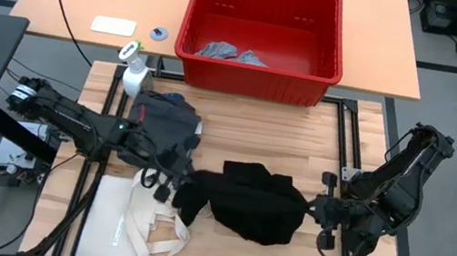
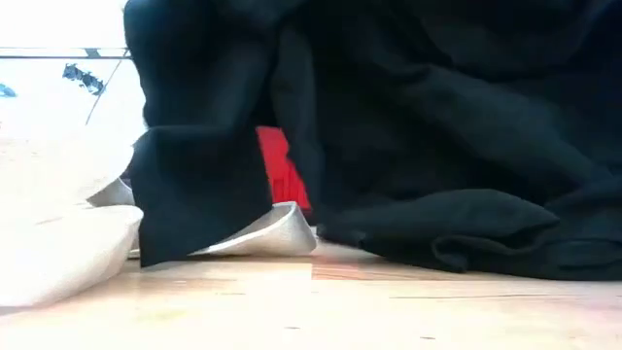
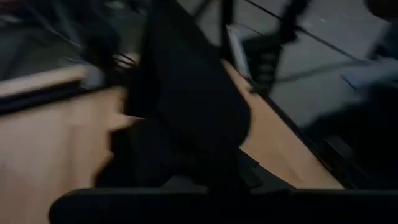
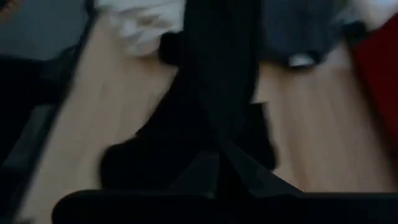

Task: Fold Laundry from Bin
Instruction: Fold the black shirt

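Black garment (image 1: 255, 203) stretched across table (image 1: 246, 131), long axis left-right between arms. Left end effector (image 1: 168, 181) pinches its left end, right end effector (image 1: 319, 208) its right end, both clamped. Bin (image 1: 263, 38) beyond.

Both claw tips buried in the black garment (image 1: 258, 202), wrist views blurred.

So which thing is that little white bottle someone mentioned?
Find the big red bin at the table's far side. Just off its front left corner stands the spray bottle, touching the dark grey garment. It is the only hard, upright thing there, white with a green-tipped nozzle.
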You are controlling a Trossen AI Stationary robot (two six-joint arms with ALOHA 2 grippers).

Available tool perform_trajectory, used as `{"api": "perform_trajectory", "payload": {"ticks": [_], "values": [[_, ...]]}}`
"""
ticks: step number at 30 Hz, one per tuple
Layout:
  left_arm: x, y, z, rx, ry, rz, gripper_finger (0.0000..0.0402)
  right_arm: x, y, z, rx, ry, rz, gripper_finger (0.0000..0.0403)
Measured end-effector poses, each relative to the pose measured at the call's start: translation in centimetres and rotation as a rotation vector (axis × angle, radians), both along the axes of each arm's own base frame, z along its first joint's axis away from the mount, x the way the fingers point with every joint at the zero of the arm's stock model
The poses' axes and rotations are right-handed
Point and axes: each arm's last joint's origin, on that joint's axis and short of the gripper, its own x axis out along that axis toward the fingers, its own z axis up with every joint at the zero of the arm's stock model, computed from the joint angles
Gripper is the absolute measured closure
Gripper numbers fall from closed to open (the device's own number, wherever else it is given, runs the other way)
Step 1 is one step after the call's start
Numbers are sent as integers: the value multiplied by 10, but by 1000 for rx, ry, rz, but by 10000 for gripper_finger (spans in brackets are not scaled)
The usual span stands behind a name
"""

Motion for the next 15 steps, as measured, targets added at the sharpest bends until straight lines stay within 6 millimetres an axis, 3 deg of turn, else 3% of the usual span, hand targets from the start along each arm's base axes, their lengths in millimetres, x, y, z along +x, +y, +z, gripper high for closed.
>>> {"api": "perform_trajectory", "payload": {"ticks": [3,7,15], "values": [[3,10,4,8,-45,205,388,2,-13,1,-83,-56,-122,384],[15,18,-14,-10,47,321,370,4,-27,-12,-87,27,-261,383],[43,-9,-55,53,136,207,335,15,-24,-104,-84,-35,-322,385]]}}
